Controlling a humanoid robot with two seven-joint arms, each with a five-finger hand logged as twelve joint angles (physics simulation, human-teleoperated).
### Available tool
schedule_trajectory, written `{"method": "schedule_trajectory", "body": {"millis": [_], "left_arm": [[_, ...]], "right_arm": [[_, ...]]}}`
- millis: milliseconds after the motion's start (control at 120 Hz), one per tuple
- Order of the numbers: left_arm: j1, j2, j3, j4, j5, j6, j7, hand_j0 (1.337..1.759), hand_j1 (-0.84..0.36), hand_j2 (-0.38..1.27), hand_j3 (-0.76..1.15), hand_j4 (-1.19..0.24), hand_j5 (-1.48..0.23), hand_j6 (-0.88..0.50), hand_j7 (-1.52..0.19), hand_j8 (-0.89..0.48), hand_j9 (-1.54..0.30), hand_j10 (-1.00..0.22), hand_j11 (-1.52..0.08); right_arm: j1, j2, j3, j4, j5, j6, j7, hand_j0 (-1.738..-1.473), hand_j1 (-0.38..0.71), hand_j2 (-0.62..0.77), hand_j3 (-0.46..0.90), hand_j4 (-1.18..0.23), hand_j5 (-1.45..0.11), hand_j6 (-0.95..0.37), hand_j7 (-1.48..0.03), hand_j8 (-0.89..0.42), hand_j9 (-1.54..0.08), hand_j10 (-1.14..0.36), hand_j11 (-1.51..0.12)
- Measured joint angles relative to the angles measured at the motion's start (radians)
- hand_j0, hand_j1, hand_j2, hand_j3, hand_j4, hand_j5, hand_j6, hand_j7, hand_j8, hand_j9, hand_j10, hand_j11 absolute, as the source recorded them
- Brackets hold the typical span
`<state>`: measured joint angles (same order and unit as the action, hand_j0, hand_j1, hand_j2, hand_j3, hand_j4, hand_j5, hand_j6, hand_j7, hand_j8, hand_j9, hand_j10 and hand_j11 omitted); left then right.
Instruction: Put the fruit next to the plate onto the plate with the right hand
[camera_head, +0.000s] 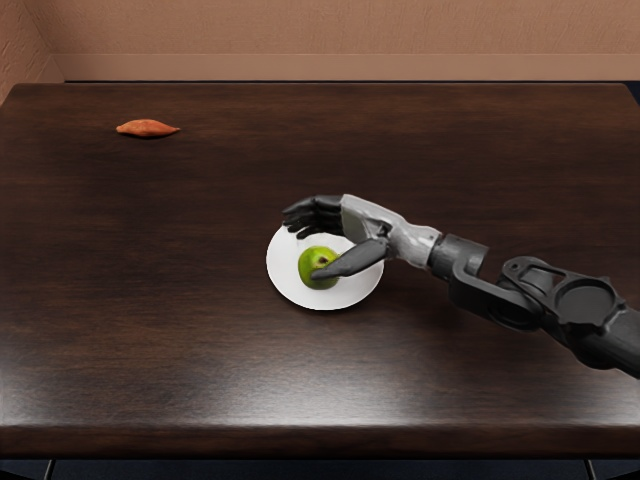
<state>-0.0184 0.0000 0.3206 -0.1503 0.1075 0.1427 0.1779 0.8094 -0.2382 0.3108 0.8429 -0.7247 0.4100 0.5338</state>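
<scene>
Apple (316, 266) set on plate (284, 266), near centre of surface (200, 350). Sweet potato (147, 128) laid far rear left, well apart. Right hand (345, 232) held over plate's rear right.

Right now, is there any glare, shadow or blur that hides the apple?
Head view: sharp, no blur; soft pale sheen on the dark table near its front edge; green apple on the white plate evenly lit, partly covered by the right hand.
</scene>
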Motion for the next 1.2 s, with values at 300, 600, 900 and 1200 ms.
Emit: {"method": "schedule_trajectory", "body": {"millis": [300,600,900,1200], "left_arm": [[0.000,0.000,0.000,0.000,0.000,0.000,0.000,1.658,0.35,0.00,0.00,0.00,0.00,0.00,0.00,0.00,0.00,0.00,0.00],[0.000,0.000,0.000,0.000,0.000,0.000,0.000,1.658,0.35,0.00,0.00,0.00,0.00,0.00,0.00,0.00,0.00,0.00,0.00],[0.000,0.000,0.000,0.000,0.000,0.000,0.000,1.658,0.35,0.00,0.00,0.00,0.00,0.00,0.00,0.00,0.00,0.00,0.00],[0.000,0.000,0.000,0.000,0.000,0.000,0.000,1.658,0.35,0.00,0.00,0.00,0.00,0.00,0.00,0.00,0.00,0.00,0.00]], "right_arm": [[0.006,-0.001,0.002,-0.003,0.053,0.015,-0.021,-1.658,-0.08,-0.05,0.00,-0.23,-0.30,-0.23,-0.30,-0.22,-0.30,-0.22,-0.30],[0.011,-0.060,0.026,0.008,0.205,0.159,-0.083,-1.658,-0.25,-0.02,0.00,-0.09,-0.12,-0.09,-0.12,-0.09,-0.12,-0.09,-0.12],[0.010,-0.306,0.053,0.122,0.531,0.198,-0.398,-1.658,-0.29,-0.01,0.00,-0.05,-0.06,-0.05,-0.06,-0.05,-0.06,-0.05,-0.06],[0.006,-0.571,-0.008,0.270,0.773,0.201,-0.597,-1.658,-0.31,-0.01,0.00,-0.04,-0.05,-0.04,-0.05,-0.04,-0.05,-0.04,-0.05]]}}
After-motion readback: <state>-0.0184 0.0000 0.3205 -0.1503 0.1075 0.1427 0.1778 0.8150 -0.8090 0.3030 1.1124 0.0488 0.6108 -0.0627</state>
